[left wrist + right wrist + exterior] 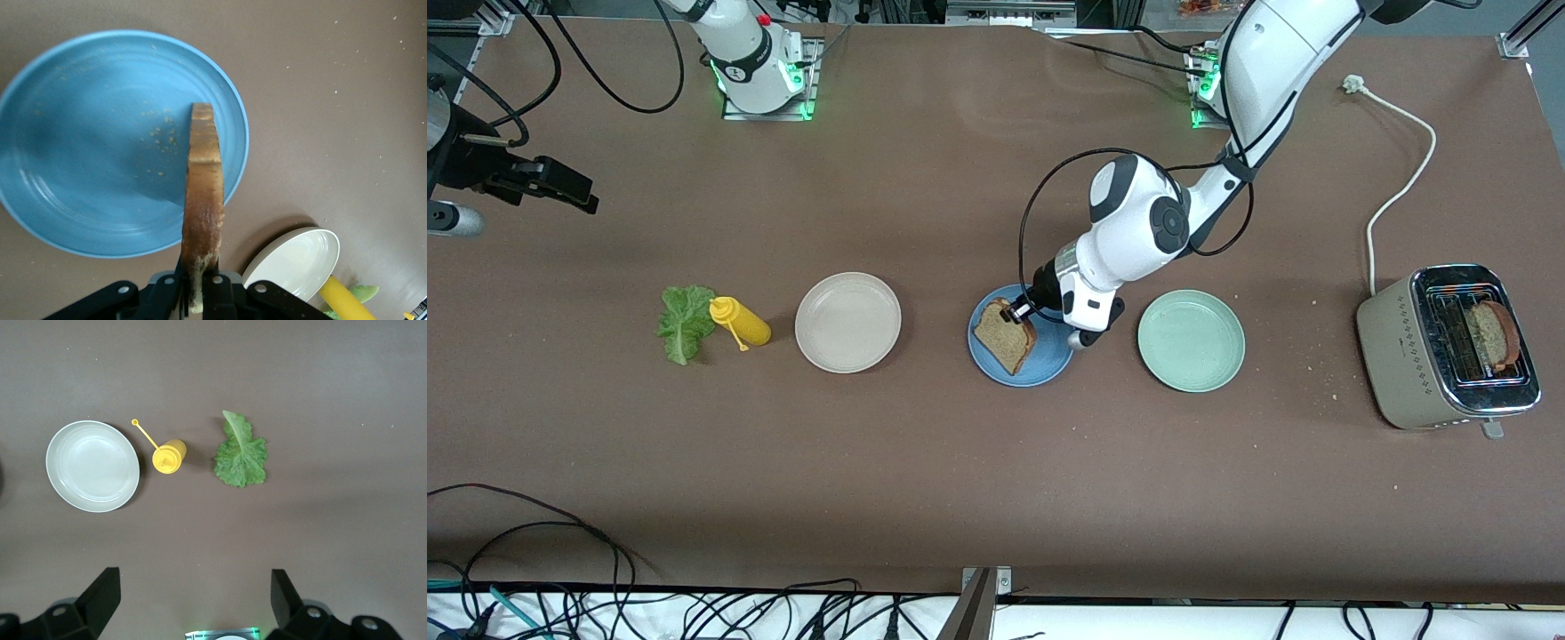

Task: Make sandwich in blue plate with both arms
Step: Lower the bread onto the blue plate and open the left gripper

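Left gripper [1016,313] clamped tight on one edge of a toast slice [1006,334], held on edge over the blue plate [1049,360]; lower edge close to the plate floor, contact not confirmable. Crumbs already scattered on the plate. Right gripper [560,187] parked high over the right arm's end of the worktop, jaws spread wide, holding nothing; arm waiting. Lettuce leaf [685,322] lying on the worktop just beside a yellow mustard bottle [742,323], with a beige plate [847,322] between those and the blue plate. Second toast slice [1492,335] standing in the toaster [1405,356] at the left arm's end. Pale green plate [1191,340] bare.

Risks noted:
- Release while upright: likely to topple either way, possibly onto the rim or off the plate.
- Thin-edge grip: likely to tear or crumble the bread if dragged.
- Slice sits toward one side of the plate; landing half over the rim probable unless laid toward the centre.
- Bottle touching distance from the leaf: knock-over possible during pickup.
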Robot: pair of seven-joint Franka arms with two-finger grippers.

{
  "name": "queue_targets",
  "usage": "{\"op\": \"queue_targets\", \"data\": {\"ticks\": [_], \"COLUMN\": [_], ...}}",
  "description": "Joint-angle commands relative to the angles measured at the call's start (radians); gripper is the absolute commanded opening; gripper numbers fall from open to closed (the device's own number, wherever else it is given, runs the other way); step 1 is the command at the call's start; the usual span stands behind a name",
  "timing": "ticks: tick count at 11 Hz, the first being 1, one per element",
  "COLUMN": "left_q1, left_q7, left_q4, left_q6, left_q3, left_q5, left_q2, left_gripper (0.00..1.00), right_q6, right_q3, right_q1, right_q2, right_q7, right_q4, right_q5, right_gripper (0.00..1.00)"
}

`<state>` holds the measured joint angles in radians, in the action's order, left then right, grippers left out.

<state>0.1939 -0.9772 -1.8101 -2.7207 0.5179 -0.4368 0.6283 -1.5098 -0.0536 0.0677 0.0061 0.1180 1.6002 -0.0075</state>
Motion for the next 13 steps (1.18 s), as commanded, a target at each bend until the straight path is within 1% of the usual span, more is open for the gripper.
{"op": "queue_targets", "data": {"ticks": [1, 2, 3, 4, 5, 6, 8, 10, 11, 13], "left_q1": [0.019, 0.016, 0.015, 0.015, 0.013, 0.013, 0.012, 0.006, 0.005, 0.007], "left_q7": [0.011, 0.011, 0.011, 0.011, 0.011, 0.009, 0.009, 0.006, 0.006, 0.006], "left_q4": [0.029, 0.029, 0.028, 0.028, 0.028, 0.028, 0.025, 0.025, 0.026, 0.028], "left_q6": [-0.005, -0.005, -0.005, -0.005, -0.004, -0.001, 0.033, 0.113, 0.155, 0.228], "left_q3": [-0.015, -0.015, -0.015, -0.016, -0.021, -0.024, -0.033, -0.039, -0.048, -0.055], "left_q5": [-0.002, 0.0, 0.0, 0.0, 0.0, 0.001, 0.007, 0.088, 0.11, 0.115], "left_q2": [0.014, 0.014, 0.014, 0.014, 0.013, 0.013, 0.01, 0.007, 0.007, 0.004], "left_gripper": [0.0, 0.11, 0.34, 0.48, 0.65, 0.76, 0.83, 0.95, 0.98, 1.0], "right_q6": [0.022, 0.022, 0.022, 0.022, 0.022, 0.022, 0.022, 0.022, 0.022, 0.023], "right_q3": [0.005, 0.005, 0.006, 0.006, 0.006, 0.008, 0.009, 0.009, 0.009, 0.008], "right_q1": [-0.003, -0.002, -0.002, -0.002, -0.002, -0.002, 0.0, 0.0, 0.0, 0.0], "right_q2": [-0.005, -0.005, -0.005, -0.005, -0.005, -0.005, -0.005, -0.005, -0.005, -0.006], "right_q7": [0.009, 0.009, 0.009, 0.009, 0.009, 0.009, 0.009, 0.009, 0.009, 0.009], "right_q4": [-0.011, -0.011, -0.011, -0.012, -0.012, -0.012, -0.012, -0.012, -0.012, -0.012], "right_q5": [0.003, 0.003, 0.003, 0.003, 0.003, 0.003, 0.003, 0.003, 0.004, 0.017], "right_gripper": [1.0, 1.0, 1.0, 1.0, 1.0, 1.0, 1.0, 1.0, 1.0, 1.0]}}
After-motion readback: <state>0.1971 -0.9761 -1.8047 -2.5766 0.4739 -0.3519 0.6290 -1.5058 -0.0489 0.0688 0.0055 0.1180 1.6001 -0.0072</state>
